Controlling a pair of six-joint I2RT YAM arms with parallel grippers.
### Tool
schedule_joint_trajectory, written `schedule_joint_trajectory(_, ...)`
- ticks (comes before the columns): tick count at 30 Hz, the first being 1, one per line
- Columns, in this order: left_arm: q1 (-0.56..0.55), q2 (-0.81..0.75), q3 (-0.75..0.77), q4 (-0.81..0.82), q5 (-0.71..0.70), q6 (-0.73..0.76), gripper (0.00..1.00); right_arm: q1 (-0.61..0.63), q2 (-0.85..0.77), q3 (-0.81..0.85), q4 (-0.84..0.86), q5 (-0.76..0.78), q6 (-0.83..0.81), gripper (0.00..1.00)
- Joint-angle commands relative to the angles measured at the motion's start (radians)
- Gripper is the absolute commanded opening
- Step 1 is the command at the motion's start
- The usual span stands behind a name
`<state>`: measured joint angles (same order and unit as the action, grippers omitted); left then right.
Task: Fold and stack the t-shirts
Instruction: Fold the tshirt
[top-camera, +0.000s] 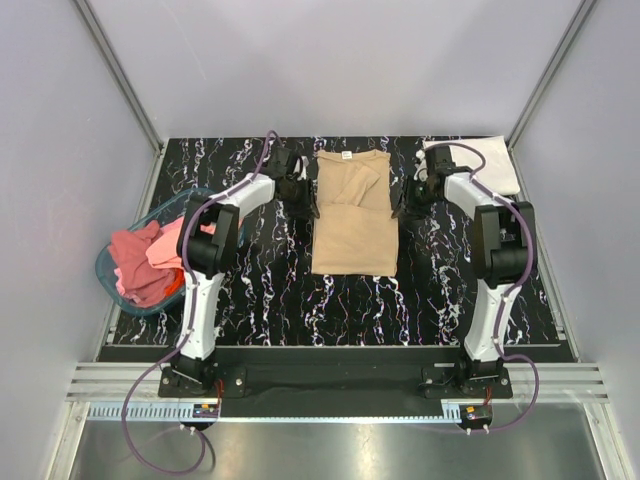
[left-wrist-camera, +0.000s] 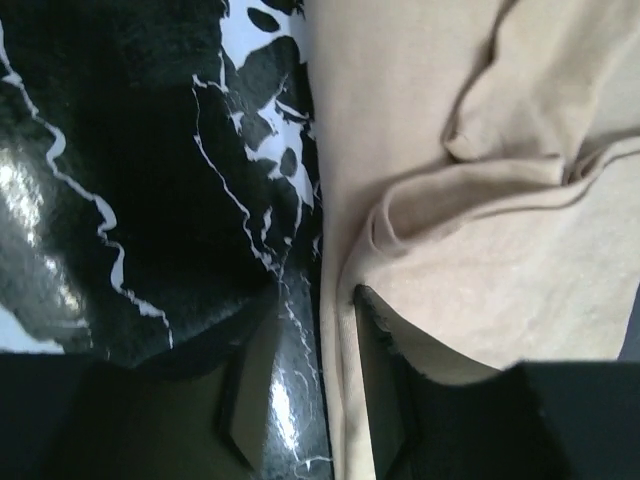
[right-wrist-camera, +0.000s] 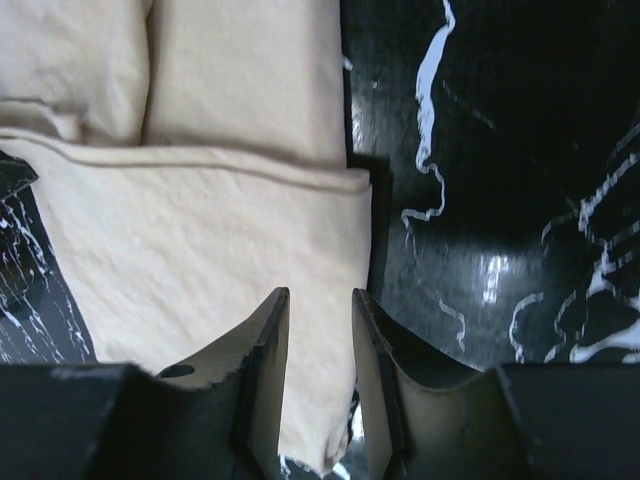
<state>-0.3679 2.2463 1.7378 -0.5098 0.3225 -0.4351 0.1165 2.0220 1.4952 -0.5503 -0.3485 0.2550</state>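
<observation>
Your left hand stood open astride the tan shirt's left edge, and your right hand was likewise open over its right edge. The shirt lay lengthwise mid-bench, sleeves in. You looked mid-fold, and the next move likely called for pinching both edges evenly.

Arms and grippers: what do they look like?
The left arm and right arm have white link shells, black joint housings and a purple cable looping from base to wrist. The left gripper and right gripper are black, with dark tapering fingers.
</observation>
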Motion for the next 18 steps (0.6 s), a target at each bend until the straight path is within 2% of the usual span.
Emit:
schedule_joint_trajectory(1,0.004,0.022,0.077,0.007,0.044,0.042,0.4,-0.008,0.082,0.068,-0.008,-0.078,-0.052,0.38)
schedule_joint_trajectory(4,0.006,0.039,0.098,0.005,0.049,0.059,0.22,-0.012,0.129,0.103,-0.01,-0.081,-0.063,0.37)
schedule_joint_trajectory(6,0.015,0.041,0.094,0.004,0.036,0.049,0.04,-0.014,0.153,0.115,-0.008,-0.087,-0.074,0.36)
schedule_joint_trajectory(7,0.018,0.042,0.086,0.004,0.032,0.041,0.0,-0.014,0.162,0.129,-0.005,-0.108,-0.077,0.35)
schedule_joint_trajectory(11,0.037,0.071,0.081,0.01,0.052,0.01,0.0,-0.014,0.193,0.145,0.016,-0.181,-0.089,0.21)
schedule_joint_trajectory(12,0.04,0.078,0.081,0.011,0.056,0.009,0.0,-0.012,0.196,0.148,0.016,-0.185,-0.091,0.12)
schedule_joint_trajectory(13,0.04,0.079,0.083,0.011,0.056,0.006,0.0,-0.014,0.195,0.148,0.019,-0.185,-0.091,0.07)
schedule_joint_trajectory(16,0.038,0.09,0.086,0.011,0.056,0.001,0.0,-0.014,0.182,0.145,0.033,-0.204,-0.092,0.0)
schedule_joint_trajectory(18,0.04,0.095,0.089,0.013,0.056,0.001,0.0,-0.015,0.17,0.143,0.042,-0.217,-0.099,0.0)
